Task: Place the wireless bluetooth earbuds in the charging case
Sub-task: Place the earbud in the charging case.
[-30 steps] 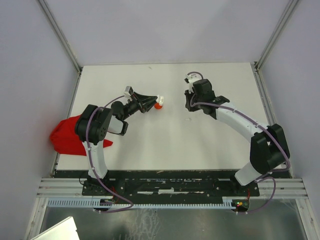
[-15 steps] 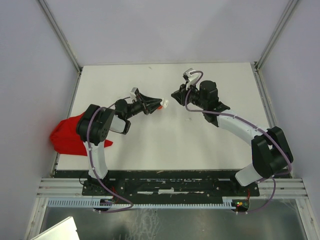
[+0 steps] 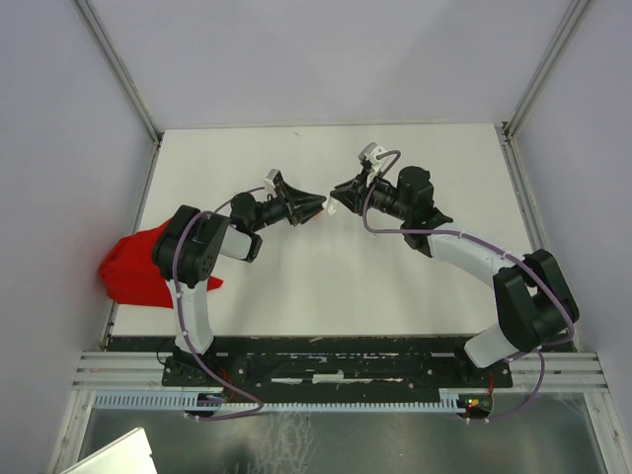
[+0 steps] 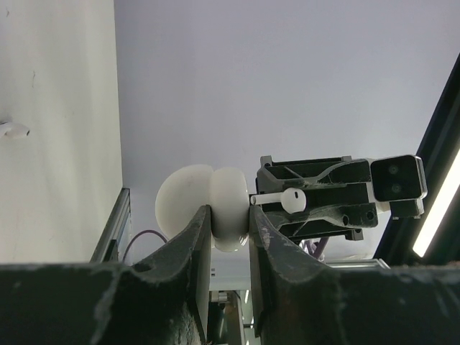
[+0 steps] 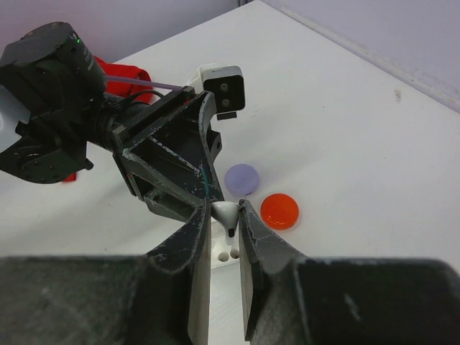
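Observation:
My left gripper (image 4: 230,217) (image 3: 318,207) is shut on the white charging case (image 4: 215,205), which is held off the table with its lid open. My right gripper (image 5: 226,213) (image 3: 339,190) is shut on a white earbud (image 5: 227,215) (image 4: 289,200), stem pointing at the case. The earbud's stem tip is right at the case (image 5: 224,257), whose two sockets show just below it. The two grippers meet tip to tip above the middle of the table (image 3: 415,286). A second white earbud (image 4: 14,130) lies loose on the table.
A lilac disc (image 5: 242,178) and a red disc (image 5: 279,210) lie on the table under the grippers. A red cloth (image 3: 138,267) hangs over the table's left edge. Walls close in the table at the left, back and right.
The left gripper has moved and turned the case to the right. The right gripper has swung left with its earbud until the two tips meet.

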Action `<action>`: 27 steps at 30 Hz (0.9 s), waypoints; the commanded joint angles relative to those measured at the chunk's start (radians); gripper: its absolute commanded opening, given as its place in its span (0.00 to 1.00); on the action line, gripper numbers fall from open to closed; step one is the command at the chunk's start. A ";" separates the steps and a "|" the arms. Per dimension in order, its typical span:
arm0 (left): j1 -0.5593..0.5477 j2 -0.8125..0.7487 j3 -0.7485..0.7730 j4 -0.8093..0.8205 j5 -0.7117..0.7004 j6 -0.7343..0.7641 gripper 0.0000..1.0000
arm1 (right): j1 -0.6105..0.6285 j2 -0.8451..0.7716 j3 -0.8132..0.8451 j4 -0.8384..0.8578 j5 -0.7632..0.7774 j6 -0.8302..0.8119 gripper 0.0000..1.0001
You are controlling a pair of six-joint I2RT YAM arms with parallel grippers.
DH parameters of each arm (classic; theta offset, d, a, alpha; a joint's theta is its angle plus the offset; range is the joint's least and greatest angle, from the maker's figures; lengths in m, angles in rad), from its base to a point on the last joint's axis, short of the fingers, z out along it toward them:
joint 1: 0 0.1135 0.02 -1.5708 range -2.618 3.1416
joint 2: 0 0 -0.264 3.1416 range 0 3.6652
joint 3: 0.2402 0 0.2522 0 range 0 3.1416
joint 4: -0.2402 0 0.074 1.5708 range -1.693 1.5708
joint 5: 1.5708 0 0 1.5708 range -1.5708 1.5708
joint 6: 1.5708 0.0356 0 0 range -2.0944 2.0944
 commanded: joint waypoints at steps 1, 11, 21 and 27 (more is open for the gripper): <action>-0.005 -0.015 0.031 0.069 0.019 -0.079 0.03 | -0.001 -0.013 -0.016 0.076 -0.068 -0.027 0.02; -0.013 -0.003 0.038 0.132 0.023 -0.134 0.03 | -0.001 0.001 -0.036 0.072 -0.080 -0.051 0.02; -0.019 -0.001 0.048 0.125 0.031 -0.130 0.03 | 0.001 0.003 -0.037 0.071 -0.090 -0.049 0.02; -0.020 -0.006 0.056 0.124 0.035 -0.136 0.03 | 0.000 0.002 -0.047 0.067 -0.091 -0.051 0.02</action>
